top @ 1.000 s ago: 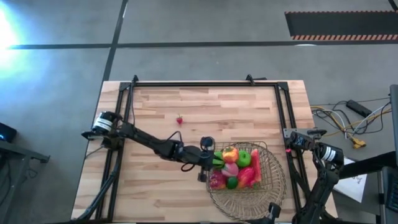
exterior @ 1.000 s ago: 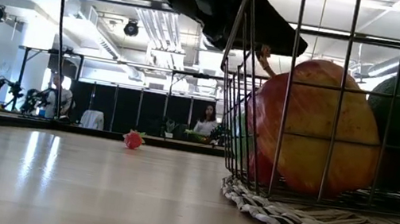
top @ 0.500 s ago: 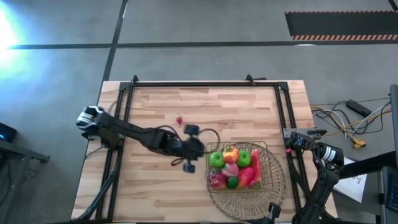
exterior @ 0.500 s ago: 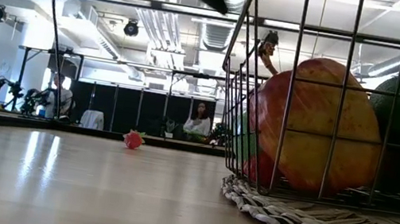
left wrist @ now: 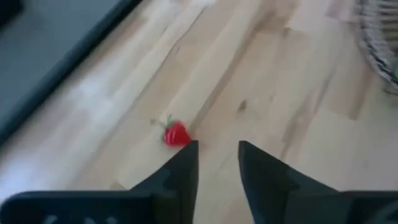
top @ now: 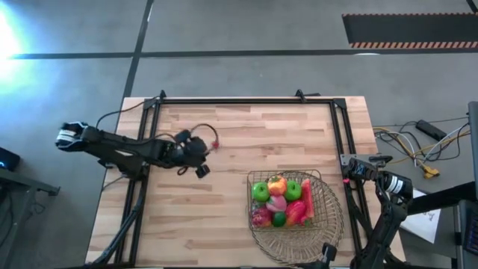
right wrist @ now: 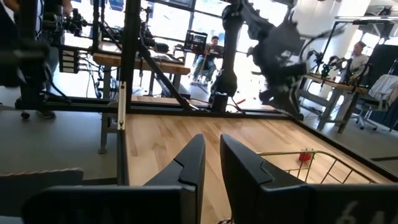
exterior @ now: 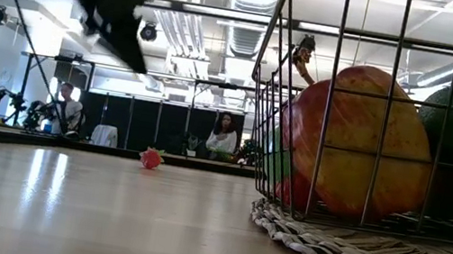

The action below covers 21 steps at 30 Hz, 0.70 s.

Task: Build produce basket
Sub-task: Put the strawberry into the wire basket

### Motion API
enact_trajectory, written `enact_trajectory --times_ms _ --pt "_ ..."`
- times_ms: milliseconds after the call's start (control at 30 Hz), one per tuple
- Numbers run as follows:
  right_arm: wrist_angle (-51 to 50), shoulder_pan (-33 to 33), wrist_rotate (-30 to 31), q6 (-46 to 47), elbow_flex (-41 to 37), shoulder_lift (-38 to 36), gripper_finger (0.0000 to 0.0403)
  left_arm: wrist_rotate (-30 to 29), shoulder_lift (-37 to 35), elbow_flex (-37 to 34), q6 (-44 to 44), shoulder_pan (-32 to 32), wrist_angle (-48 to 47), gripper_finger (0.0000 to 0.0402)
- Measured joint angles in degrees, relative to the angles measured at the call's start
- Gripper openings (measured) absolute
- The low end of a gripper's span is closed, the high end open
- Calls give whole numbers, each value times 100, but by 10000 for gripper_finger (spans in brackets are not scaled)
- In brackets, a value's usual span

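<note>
The copper wire basket [top: 323,187] stands on a round woven mat [top: 299,243] near the table's right near corner. It holds produce: a green apple [top: 260,192], an orange-yellow fruit [top: 277,184], another green one [top: 293,190], a pink piece [top: 275,203] and a long red piece [top: 303,211]. A small red strawberry [left wrist: 176,134] lies alone on the wood, left of the table's middle [top: 215,143]. My left gripper [left wrist: 217,148] hovers open above the table just short of it [top: 208,152], touching nothing. My right gripper [right wrist: 212,146] waits shut at the table's near edge, right of the middle.
The low view shows the basket's wire wall [exterior: 328,116] with a big red-yellow apple [exterior: 356,143] behind it, and the strawberry [exterior: 150,159] far off on bare wood. A black frame [top: 224,99] runs round the table. People sit in the room beyond.
My left gripper has drawn back from the basket's left rim toward the table's left and far edges, and now hangs beside the strawberry. The green apple at the basket's left side, earlier half covered by the gripper, now lies in full view. The strawberry has stayed put.
</note>
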Motion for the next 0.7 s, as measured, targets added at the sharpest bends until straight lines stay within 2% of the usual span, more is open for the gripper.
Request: enact_trajectory --times_ms 100,233,300,400,533,700 --pt "0 -18 2 -6 0 0 43 430 -236 -798 -170 468 956 132" --pt "-4 -86 2 -59 0 0 43 485 -264 -1606 -522 1077 2455 190" --pt "-2 -126 0 -126 0 0 43 481 -132 -1836 -612 1380 3130 215" --pt "-4 -188 1 -271 0 0 43 487 154 -1933 -710 1760 3643 243" --pt "-4 -232 2 -495 0 0 43 686 713 -1916 -870 2076 4247 252" --pt "-4 -241 1 -513 0 0 43 1200 1583 -1705 -1243 2334 4462 238"
